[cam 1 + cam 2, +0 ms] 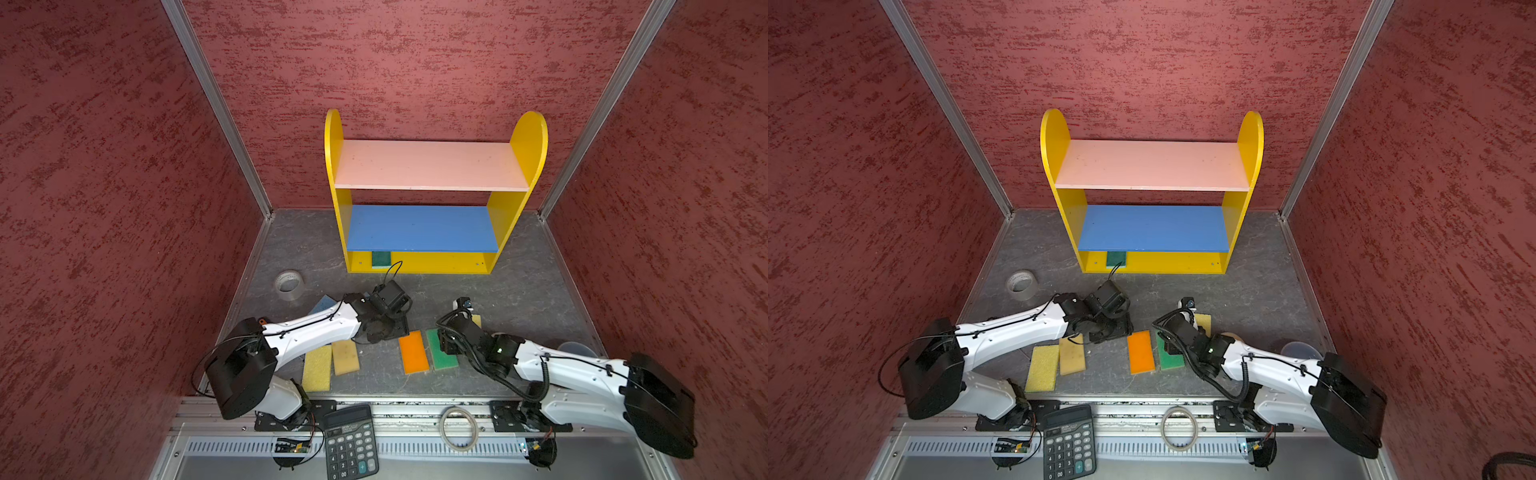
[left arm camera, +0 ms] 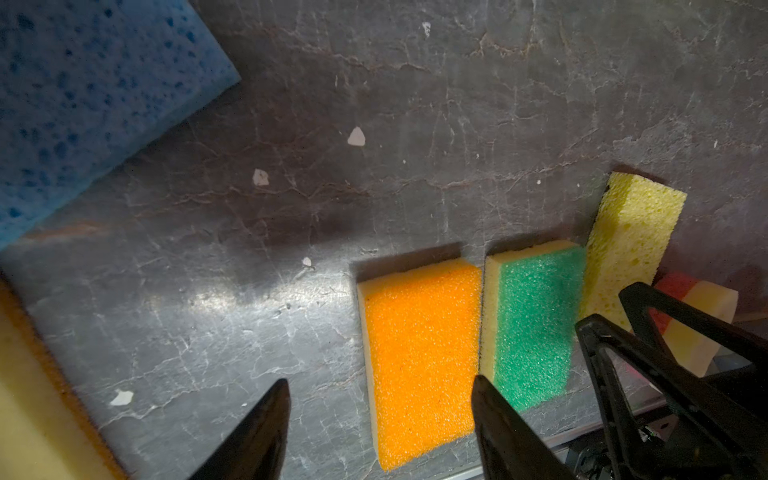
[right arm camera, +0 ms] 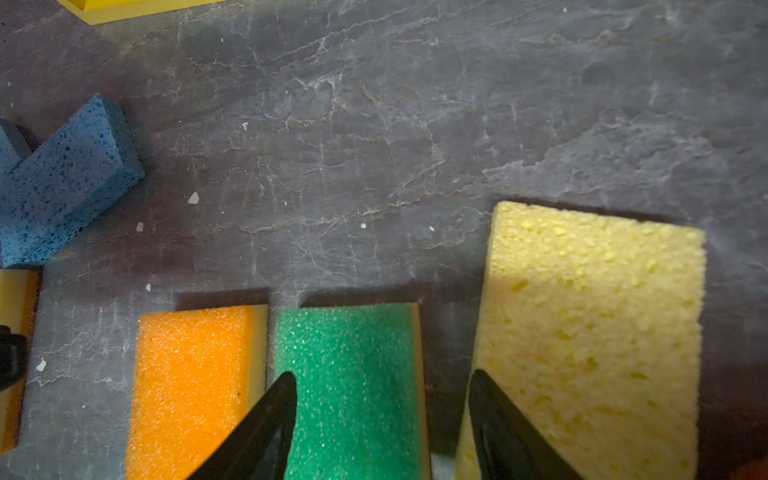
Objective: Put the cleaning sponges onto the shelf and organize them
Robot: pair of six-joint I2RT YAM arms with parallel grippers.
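Right pincer (image 3: 382,374) part open, empty, above green-topped sponge (image 3: 353,345), its long axis toward shelf (image 1: 528,139), left pincer (image 2: 381,378) likewise open, empty.

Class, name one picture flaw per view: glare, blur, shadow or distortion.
In both top views the shelf splays upward, wide-angle distortion; left wrist view, glare on the tabletop, blue sponge blurred; right wrist view, yellow sponge soft, dark shadow edging the orange-topped sponge.
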